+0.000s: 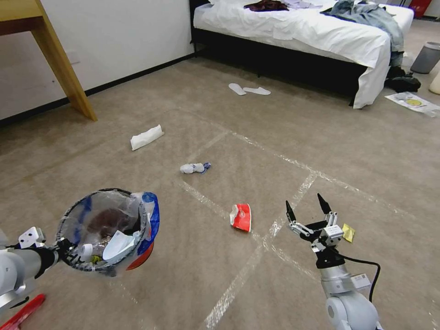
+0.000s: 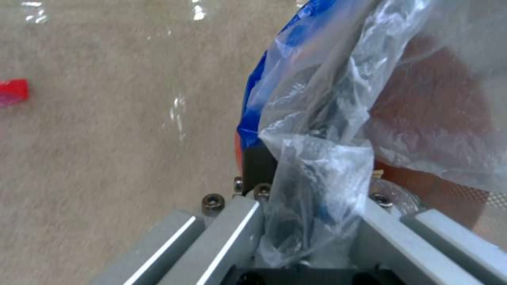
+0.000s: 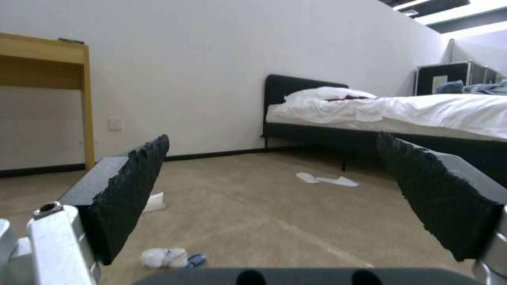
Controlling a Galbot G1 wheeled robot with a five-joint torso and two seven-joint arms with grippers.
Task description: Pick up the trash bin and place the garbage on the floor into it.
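The trash bin [image 1: 137,229], red-based with a clear blue-edged liner [image 2: 327,118], hangs tilted above the carpet at lower left. My left gripper [image 1: 64,251] is shut on its rim, liner pinched between the fingers [image 2: 232,233]. White and brown scraps lie inside. Garbage on the floor: a red wrapper [image 1: 241,217] [image 2: 12,92], a crumpled white-and-blue tissue [image 1: 195,167] [image 3: 166,256], a white tissue pack [image 1: 146,137] [image 3: 153,202] and a yellow scrap [image 1: 348,232]. My right gripper [image 1: 306,206] [image 3: 280,178] is open and holds nothing, well above the floor to the right of the red wrapper and beside the yellow scrap.
A bed [image 1: 321,41] stands at the back, with white slippers [image 1: 250,90] in front of it. A wooden table leg [image 1: 64,68] is at far left. A grey bin [image 1: 426,57], a cream bucket [image 1: 435,85] and a flat plastic packet [image 1: 412,101] sit at far right. Tape lines cross the carpet.
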